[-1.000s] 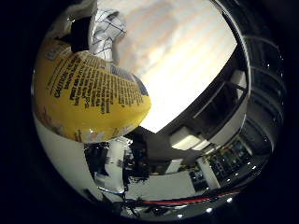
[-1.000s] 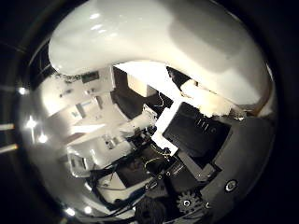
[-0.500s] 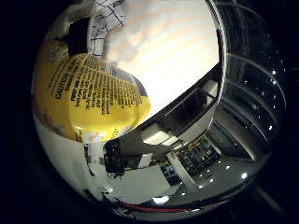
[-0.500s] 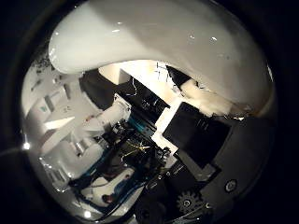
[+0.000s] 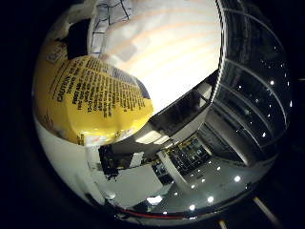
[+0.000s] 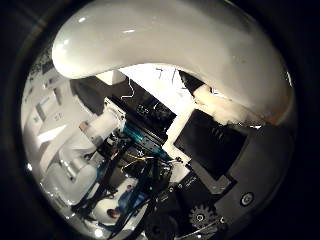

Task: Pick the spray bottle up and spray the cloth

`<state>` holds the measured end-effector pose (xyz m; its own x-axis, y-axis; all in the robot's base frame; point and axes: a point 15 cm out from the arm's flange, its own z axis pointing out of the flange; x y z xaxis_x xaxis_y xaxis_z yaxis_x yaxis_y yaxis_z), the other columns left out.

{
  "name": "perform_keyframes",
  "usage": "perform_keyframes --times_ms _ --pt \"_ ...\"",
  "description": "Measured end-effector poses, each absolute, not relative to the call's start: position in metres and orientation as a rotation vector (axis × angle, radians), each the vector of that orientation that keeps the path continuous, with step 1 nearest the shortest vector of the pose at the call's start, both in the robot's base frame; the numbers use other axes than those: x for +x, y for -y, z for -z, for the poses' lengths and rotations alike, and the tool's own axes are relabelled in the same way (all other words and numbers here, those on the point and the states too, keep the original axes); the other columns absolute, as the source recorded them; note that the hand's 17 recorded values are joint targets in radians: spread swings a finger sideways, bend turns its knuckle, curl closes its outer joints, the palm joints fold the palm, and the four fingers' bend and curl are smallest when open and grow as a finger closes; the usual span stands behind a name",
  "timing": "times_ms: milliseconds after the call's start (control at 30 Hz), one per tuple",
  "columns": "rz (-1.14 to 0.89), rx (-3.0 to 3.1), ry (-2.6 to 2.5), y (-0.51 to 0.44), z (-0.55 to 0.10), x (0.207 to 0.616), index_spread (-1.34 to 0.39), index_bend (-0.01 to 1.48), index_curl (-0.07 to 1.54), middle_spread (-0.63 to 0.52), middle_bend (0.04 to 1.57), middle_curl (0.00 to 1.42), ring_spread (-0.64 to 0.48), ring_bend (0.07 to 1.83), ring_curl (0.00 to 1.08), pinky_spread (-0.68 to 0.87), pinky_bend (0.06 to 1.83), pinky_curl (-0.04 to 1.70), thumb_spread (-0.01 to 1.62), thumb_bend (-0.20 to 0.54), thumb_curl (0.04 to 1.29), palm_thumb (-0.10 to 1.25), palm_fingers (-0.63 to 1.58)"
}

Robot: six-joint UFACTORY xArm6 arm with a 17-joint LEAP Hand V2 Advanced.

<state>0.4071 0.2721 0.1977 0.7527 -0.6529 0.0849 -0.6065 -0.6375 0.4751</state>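
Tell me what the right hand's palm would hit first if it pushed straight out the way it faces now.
The spray bottle: its yellow label and white body fill the palm views, so it already sits against the palm. Beyond it lies a pale table, depth unclear.

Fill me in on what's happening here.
The robot's hand has the spray bottle right up against its palm: the yellow label fills much of the little finger side view, and the bottle's white body arches across the thumb side view. A checked cloth shows just past the bottle, on a pale striped surface. Whether any spray has come out cannot be told.
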Motion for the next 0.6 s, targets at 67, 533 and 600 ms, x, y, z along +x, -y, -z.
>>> perform_keyframes --times_ms 67,533,600 --pt "0.12 2.469 0.953 -0.271 -0.201 0.408 -0.18 1.17 0.67 -0.07 1.34 0.56 -0.15 1.46 0.56 -0.23 1.03 1.17 0.87 -0.015 0.82 1.04 1.22" --pt "0.053 2.486 0.965 -0.265 -0.227 0.414 -0.18 1.17 0.67 -0.07 1.34 0.56 -0.15 1.46 0.56 -0.24 1.02 1.17 0.86 -0.015 0.82 1.04 1.22" --pt "0.055 2.484 0.965 -0.265 -0.223 0.415 -0.18 1.17 0.67 -0.07 1.34 0.56 -0.15 1.46 0.56 -0.24 1.02 1.17 0.86 -0.015 0.82 1.04 1.22"
